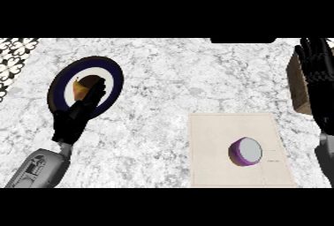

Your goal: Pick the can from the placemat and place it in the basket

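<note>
1. Can [246, 151] stands upright on placemat [240, 150], purple body, pale grey end face turned up toward the camera. Nothing touches it.
2. Placemat is a beige rectangle at roughly 5 o'clock from counter centre; can sits toward its right half, below the middle.
3. Basket [298, 86] shows only as a brown wall at the 3 o'clock edge, partly hidden behind right hand. Well apart from the can, up and right of the placemat.
4. Right hand [318, 62] stands at the 2 o'clock edge, fingers straight and pointing up, holding nothing. Its forearm runs down the right edge.
5. Left hand [79, 112] at 9 o'clock, fingers straight and extended toward 1 o'clock, overlapping the dark-rimmed plate [65, 84]. Nothing held.
6. Plate carries a yellow-brown item [83, 86]; left fingertips lie just beside or over it, contact cannot be told.
7. Counter [169, 75] is white-grey marble; patterned strip at the 10 o'clock corner.
</note>
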You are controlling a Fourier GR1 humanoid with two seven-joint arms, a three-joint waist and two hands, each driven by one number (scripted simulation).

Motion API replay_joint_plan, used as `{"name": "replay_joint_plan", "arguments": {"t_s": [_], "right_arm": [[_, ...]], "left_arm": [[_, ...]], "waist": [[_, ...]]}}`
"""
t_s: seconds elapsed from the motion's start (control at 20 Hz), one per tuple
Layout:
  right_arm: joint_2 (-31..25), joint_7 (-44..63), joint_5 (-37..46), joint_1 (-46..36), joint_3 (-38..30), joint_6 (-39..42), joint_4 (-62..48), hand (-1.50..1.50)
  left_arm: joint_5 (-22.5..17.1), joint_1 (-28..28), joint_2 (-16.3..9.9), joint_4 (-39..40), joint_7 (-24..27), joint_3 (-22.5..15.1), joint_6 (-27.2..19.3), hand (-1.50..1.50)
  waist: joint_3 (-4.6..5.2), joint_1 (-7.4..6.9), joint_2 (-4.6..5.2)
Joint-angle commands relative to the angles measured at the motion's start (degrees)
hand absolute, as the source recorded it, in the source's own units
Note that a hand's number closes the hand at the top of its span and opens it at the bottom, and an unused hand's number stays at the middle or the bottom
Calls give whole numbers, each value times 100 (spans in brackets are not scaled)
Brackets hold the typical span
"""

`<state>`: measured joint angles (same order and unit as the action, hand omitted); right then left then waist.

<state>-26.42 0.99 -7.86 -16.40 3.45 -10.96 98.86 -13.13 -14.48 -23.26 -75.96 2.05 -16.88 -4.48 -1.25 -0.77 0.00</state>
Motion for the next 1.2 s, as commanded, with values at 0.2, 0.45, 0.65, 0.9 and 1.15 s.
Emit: {"name": "replay_joint_plan", "arguments": {"t_s": [0.2,0.45,0.65,0.9,1.15], "right_arm": [[891,-152,-1705,-342,1100,1821,58,150],[861,-466,-1594,-98,2655,3209,729,150],[831,-349,-167,382,3338,2536,1161,-150],[-360,219,1354,-380,2518,2288,1456,-150],[-1557,886,1380,-984,1661,2992,1941,-150]], "left_arm": [[-266,732,206,599,-718,123,-312,0],[-479,1229,154,700,-1046,226,-333,0],[-480,1603,145,526,-1105,292,-494,0],[-459,1750,118,373,-1062,332,-571,0],[-488,1848,146,97,-1234,301,-624,0]], "waist": [[95,-501,117],[112,-279,-13],[127,25,-47],[141,123,-88],[135,141,-60]]}}
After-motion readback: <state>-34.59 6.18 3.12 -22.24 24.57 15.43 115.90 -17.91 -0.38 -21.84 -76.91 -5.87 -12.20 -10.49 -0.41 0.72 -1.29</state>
